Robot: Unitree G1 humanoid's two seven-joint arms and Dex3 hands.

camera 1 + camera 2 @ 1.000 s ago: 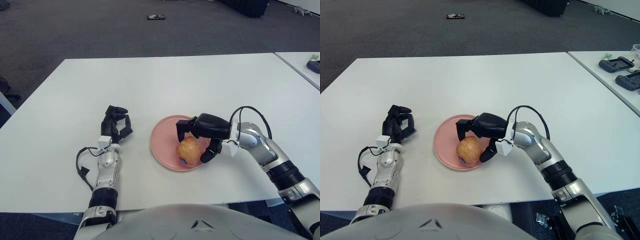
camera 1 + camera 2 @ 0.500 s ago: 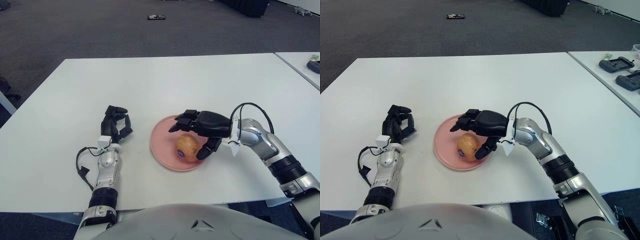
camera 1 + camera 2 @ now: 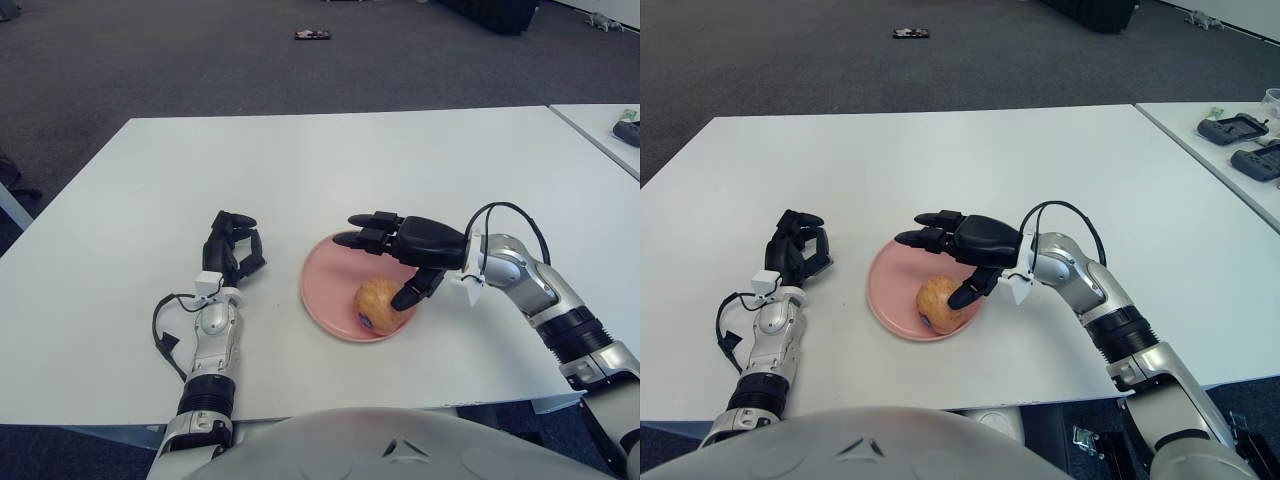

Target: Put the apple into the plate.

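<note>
Left eye view: my right hand [image 3: 395, 245] hovers spread wide over the apple [image 3: 379, 304] in the plate [image 3: 325, 275]; brushing it could roll it out.

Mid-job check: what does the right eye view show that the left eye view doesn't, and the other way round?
Only the right eye view shows two dark devices on the neighbouring table at the far right, plus a clear container at the edge.

Only the left eye view shows a dark object on the floor in the top left corner.

Both show the apple lying in the pink plate, the right hand open above it with one finger close to the apple, the left hand curled on the white table left of the plate, and a dark item on the far carpet.
</note>
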